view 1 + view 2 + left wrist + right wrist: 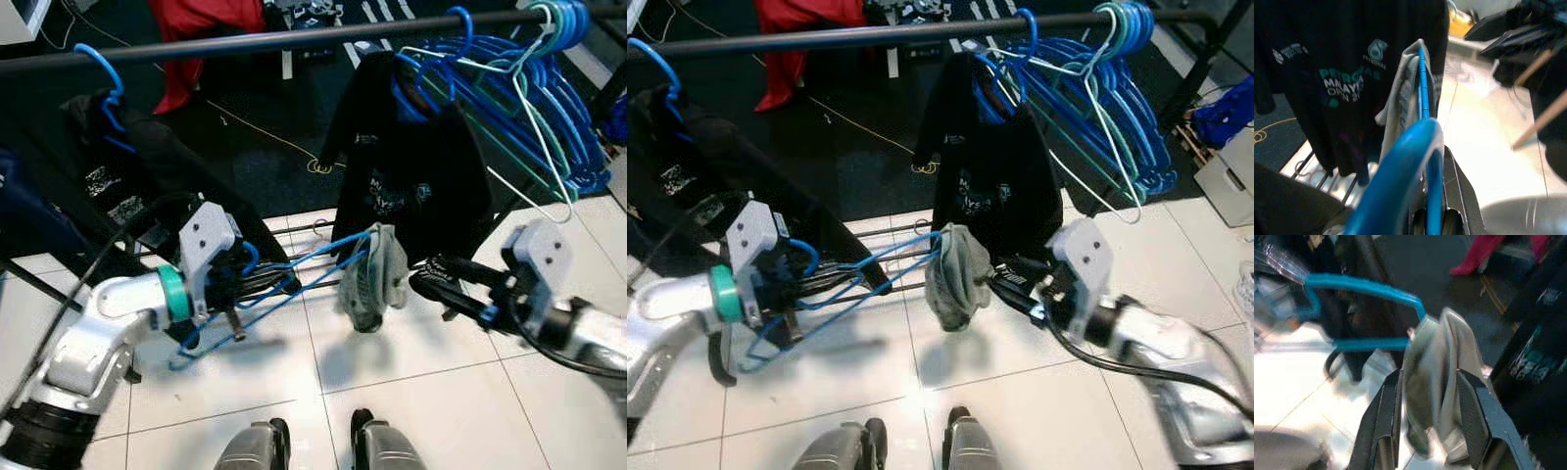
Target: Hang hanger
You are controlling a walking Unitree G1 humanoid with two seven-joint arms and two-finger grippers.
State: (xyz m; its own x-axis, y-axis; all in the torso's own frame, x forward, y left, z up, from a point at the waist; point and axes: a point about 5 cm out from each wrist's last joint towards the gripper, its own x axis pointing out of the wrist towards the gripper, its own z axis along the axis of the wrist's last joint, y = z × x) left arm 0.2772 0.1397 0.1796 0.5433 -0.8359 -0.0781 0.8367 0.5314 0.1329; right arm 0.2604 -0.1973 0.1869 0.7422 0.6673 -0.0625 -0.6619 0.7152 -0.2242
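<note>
Hanger [294, 279], blue, lies roughly level at mid-frame of the eye views, below the rail [294, 39] and above the white tiled floor [411, 392]. Left tool [230, 274] is shut on the hanger's hook end; in the left wrist view the blue wire [1425, 147] runs out from between its black fingers [1459, 191]. A grey cloth [370, 279] is draped over the hanger's far end, bunched and hanging down. Right tool [431, 279] reaches in from the right of the frame; its fingers [1383, 426] stand apart on either side of the cloth, near it, and whether they press it cannot be told. Behind the cloth a black shirt [411, 166] with printed lettering hangs from the rail on a blue hanger. A cluster of empty blue hangers [549, 108] fills the upper right; another dark garment [108, 166] hangs at the upper left. A red garment [196, 29] lies on the dark floor beyond the rail.
</note>
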